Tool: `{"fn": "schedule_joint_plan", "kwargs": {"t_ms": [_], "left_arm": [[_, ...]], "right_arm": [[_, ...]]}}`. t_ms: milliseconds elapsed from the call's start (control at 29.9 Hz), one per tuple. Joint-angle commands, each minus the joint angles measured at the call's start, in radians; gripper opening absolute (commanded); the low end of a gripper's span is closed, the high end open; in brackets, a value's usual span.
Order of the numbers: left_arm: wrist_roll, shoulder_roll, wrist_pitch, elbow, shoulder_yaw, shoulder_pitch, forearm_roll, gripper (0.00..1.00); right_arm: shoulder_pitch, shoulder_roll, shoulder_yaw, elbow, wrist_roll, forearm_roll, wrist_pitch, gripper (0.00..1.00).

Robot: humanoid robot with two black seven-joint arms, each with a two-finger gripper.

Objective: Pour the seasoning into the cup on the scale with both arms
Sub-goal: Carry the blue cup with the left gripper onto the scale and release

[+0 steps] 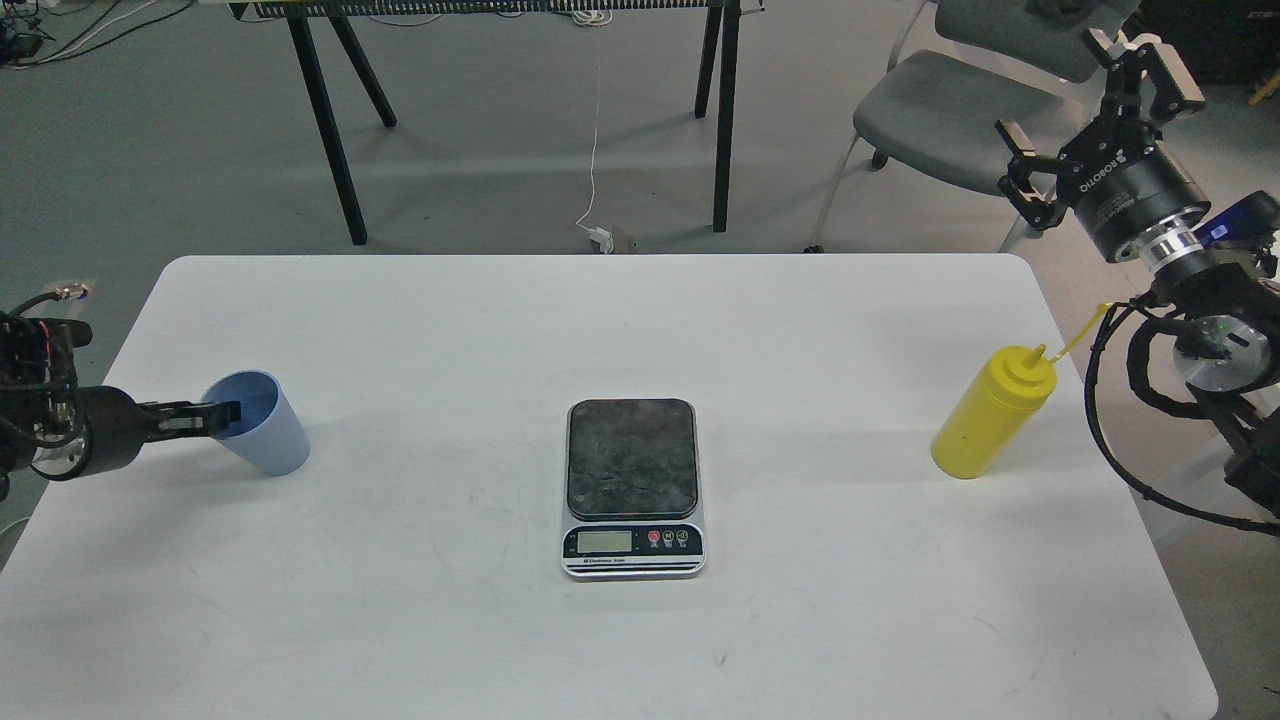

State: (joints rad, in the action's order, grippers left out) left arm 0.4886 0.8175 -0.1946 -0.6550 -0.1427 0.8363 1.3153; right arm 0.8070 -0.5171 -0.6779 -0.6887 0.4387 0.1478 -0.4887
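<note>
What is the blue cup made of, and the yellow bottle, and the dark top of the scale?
The blue cup looks like thin matte plastic, with a smooth side. The yellow bottle looks like soft, smooth plastic with a dull sheen. The scale has a dark mottled top, maybe glass or stone-patterned plastic; I cannot tell which.

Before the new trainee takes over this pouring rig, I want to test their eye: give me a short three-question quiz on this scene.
1. True or false: the cup stands on the scale.
2. Which gripper is at the cup's rim: A) left gripper B) right gripper?
3. Fill in: the yellow seasoning bottle stands on the table to the scale's ____.

Key: 1 false; 2 A; 3 right.
</note>
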Motion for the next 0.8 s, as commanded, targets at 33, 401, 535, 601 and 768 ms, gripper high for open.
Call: {"fn": "schedule_joint_plan", "kwargs": {"t_ms": [33, 401, 535, 601, 768], "left_arm": [[0.000, 0.003, -0.009, -0.002, 0.000, 0.006, 0.005, 0.07], [0.000, 0.002, -0.140, -0.029, 0.006, 0.144, 0.113, 0.07], [0.000, -0.029, -0.258, -0.072, 0.006, 0.311, 0.143, 0.08], [0.000, -0.070, -0.294, -0.124, 0.005, 0.389, 0.160, 0.08], [0.000, -0.200, -0.294, -0.213, 0.005, 0.521, 0.315, 0.09]], "right_arm": [[0.000, 0.000, 0.000, 0.000, 0.002, -0.001, 0.000, 0.99], [0.001, -0.001, -0.002, 0.006, 0.000, -0.001, 0.000, 0.99], [-0.002, -0.004, -0.005, 0.005, 0.002, -0.001, 0.000, 0.99], [-0.003, -0.009, -0.008, 0.005, 0.003, -0.001, 0.000, 0.99], [-0.003, -0.012, -0.006, 0.006, 0.003, -0.001, 0.000, 0.99]]}}
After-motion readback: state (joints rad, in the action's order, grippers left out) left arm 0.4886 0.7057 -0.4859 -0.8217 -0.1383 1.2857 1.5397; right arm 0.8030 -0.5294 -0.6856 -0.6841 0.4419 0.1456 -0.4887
